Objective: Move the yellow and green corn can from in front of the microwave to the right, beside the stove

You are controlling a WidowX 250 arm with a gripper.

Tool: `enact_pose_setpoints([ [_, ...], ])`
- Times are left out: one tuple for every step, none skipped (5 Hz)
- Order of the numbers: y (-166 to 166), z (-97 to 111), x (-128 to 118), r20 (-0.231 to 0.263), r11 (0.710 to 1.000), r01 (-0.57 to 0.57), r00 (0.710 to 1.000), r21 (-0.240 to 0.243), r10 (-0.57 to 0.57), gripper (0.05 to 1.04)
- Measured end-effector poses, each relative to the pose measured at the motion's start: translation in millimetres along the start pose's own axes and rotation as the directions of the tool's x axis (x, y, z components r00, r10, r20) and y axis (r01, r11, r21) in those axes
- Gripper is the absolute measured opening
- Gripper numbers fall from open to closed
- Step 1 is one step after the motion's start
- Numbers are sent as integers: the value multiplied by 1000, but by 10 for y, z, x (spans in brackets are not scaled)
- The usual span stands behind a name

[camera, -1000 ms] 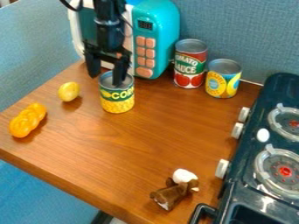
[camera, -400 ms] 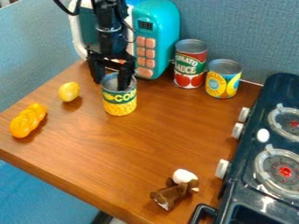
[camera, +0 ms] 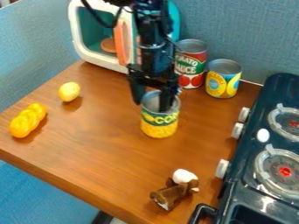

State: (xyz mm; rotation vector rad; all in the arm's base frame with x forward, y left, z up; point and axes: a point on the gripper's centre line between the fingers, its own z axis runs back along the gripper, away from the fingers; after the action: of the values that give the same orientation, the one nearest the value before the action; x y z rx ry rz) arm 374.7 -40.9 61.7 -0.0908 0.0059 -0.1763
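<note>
The gripper point(camera: 153, 104) stands over the middle of the counter, pointing down at an opened corn can point(camera: 159, 124). Its fingers are spread: one is at the left outside of the can's rim, the other reaches down into the can's mouth toward the right side. The can appears upright on the wooden counter point(camera: 111, 148). Behind the gripper, to its right, is a tomato sauce can point(camera: 189, 65), with a yellow pineapple can point(camera: 222, 79) beside it.
A teal toy microwave point(camera: 90, 35) stands at the back. A lemon point(camera: 69, 91) and an orange segmented toy point(camera: 27, 120) lie at the left. A brown and white plush toy point(camera: 175, 189) is near the front edge, and a dark toy stove point(camera: 257, 175) borders the right.
The gripper has moved right and toward the front, and the corn can has shifted along with it. More of the microwave's left part is uncovered, while the arm covers its button panel.
</note>
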Motion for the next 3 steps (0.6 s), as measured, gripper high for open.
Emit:
enact_pose_setpoints([
  [-306,-9,-28,-9,997,70,997,22,-70,1005],
  [-560,78,-59,-67,980,167,985,107,-160,1004],
  [-693,139,50,-33,986,123,992,116,-120,1004],
])
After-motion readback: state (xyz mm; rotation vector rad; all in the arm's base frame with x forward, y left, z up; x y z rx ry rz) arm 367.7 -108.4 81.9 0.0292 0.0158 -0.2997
